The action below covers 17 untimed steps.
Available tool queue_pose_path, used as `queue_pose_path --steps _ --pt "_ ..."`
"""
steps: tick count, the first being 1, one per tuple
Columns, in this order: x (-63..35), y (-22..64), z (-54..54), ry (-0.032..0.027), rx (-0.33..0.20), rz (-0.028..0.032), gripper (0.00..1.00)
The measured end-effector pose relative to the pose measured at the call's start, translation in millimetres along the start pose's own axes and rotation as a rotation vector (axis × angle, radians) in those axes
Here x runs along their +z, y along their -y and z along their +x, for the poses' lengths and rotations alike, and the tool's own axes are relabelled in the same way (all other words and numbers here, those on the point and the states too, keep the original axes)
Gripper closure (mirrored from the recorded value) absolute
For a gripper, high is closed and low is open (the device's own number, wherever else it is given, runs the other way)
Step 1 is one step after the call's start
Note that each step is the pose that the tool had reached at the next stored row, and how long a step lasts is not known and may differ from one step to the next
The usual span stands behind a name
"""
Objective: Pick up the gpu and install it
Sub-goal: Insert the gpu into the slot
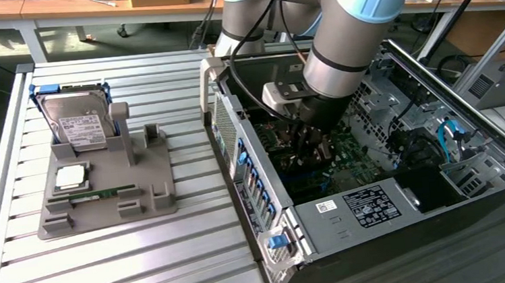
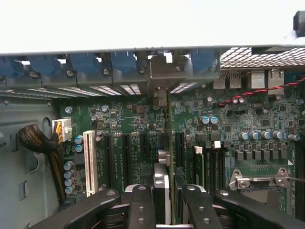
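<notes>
While the gpu stands edge-on over the motherboard, the gripper clamps it from both sides: black fingers pressed vs. the card's two faces, jaws about half-way in, no gap visible. Card's thin edge runs from the fingers away to the case's rear wall, where its silvery bracket meets the row of blue latches & vented slot covers. It lines up w/ the dark expansion slots on the board; whether its connector is seated in a slot can't be told. Just beside it, black slots run parallel on either side, & a white slot lies further off, near a bundle of dark cables going into a white plug. On the card's other side: a row of capacitors & the metal cpu socket frame.

From the exterior view, the gripper is down inside the open pc case, which lies on its side w/ the arm reaching in from above. Well apart, to the exterior view's left, a grey holder tray sits on the slatted table. Tray carries a hard drive propped upright at its far end, a square cpu chip nearer, & a narrow green memory stick lying flat just beside the chip.
</notes>
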<state>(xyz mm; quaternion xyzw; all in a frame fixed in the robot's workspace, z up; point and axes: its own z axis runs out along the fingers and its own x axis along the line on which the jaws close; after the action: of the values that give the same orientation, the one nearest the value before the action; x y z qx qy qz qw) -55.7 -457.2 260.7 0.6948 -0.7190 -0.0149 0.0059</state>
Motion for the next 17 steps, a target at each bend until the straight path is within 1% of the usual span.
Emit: queue_pose_path --steps 12,17 --pt "-0.4 0.0 0.0 -0.0006 0.000 -0.0002 0.73" --pt "0.0 -3.9 0.1 -0.0006 0.000 -0.0002 0.73"
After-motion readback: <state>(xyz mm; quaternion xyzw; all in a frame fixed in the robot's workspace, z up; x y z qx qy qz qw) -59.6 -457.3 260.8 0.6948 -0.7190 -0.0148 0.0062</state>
